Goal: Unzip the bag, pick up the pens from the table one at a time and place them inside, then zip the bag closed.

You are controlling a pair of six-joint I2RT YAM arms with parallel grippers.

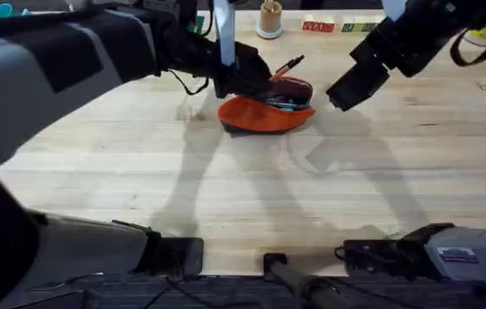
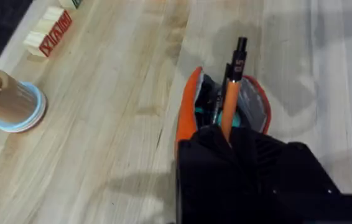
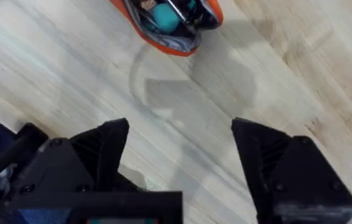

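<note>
Meanwhile left fingers (image 2: 229,134) tight on orange pen (image 2: 231,99) over open bag (image 1: 264,116), right fingers (image 3: 179,155) wide, empty

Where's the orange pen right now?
The orange pen is held in the left gripper, tip down in the open orange pouch at the table's far middle, its black end sticking out above the opening.
</note>
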